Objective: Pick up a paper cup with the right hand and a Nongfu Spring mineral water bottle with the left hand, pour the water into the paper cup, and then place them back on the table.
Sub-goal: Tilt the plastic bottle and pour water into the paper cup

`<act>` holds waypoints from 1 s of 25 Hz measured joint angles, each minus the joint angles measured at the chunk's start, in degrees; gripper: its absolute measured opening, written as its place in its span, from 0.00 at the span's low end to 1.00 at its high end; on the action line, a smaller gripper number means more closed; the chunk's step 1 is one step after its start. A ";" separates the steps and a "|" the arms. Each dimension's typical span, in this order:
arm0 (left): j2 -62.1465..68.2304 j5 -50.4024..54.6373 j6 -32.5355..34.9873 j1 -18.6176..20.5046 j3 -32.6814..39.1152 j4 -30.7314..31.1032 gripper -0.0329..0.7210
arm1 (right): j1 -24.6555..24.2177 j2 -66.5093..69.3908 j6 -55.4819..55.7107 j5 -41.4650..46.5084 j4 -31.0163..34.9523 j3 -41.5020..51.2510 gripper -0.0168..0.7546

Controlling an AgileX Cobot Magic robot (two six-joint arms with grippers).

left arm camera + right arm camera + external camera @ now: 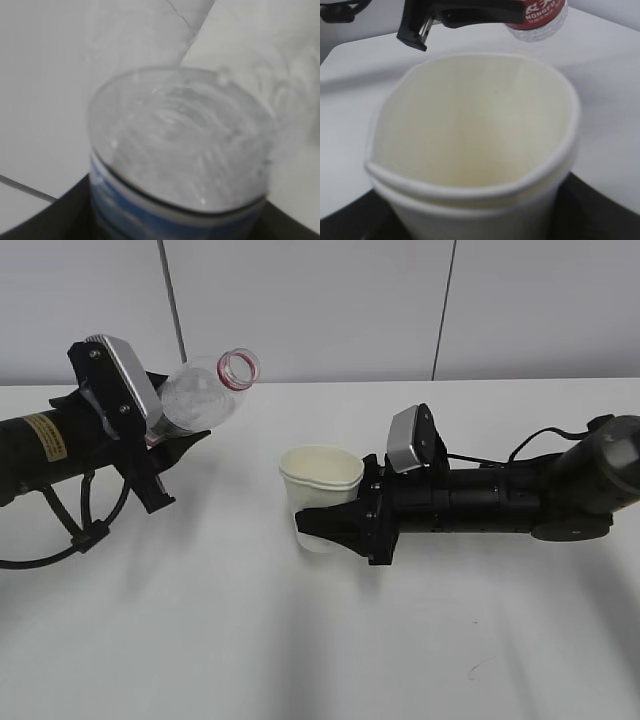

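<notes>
The black left arm with the light grey plate and small yellow label holds its two-finger gripper (165, 445) clamped on the tall clear plastic bottle with the red neck ring (205, 392), which is lifted off the large plain white tabletop (300, 640) and tilted so its open, capless mouth points up and to the right, toward the cup but well short of it. In the left wrist view the bottle's clear ribbed body (185, 145) fills the frame above a blurred label band, and whether water sits inside cannot be told. The black right arm with the silver-grey wrist block has its gripper (325, 525) closed around the small off-white tapered paper cup with the rolled rim (320, 485), gripping low on its side; the cup stands roughly upright near the table's middle, and whether its base touches the table cannot be told. The right wrist view looks into the cup's cream interior (470, 130), which looks dry, with the red bottle label (537, 12) visible beyond it
</notes>
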 joint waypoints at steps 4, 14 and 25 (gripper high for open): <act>0.00 -0.11 4.20 0.00 0.00 -0.07 0.58 | 0.00 -0.11 0.84 0.00 -1.09 0.00 0.62; 0.00 -0.34 11.80 0.00 0.00 -0.68 0.58 | 1.34 -1.12 8.07 -0.21 -8.26 -4.64 0.62; 0.00 -2.33 21.56 0.00 0.00 -4.95 0.58 | 5.12 -1.12 13.03 -0.66 -14.18 -7.98 0.62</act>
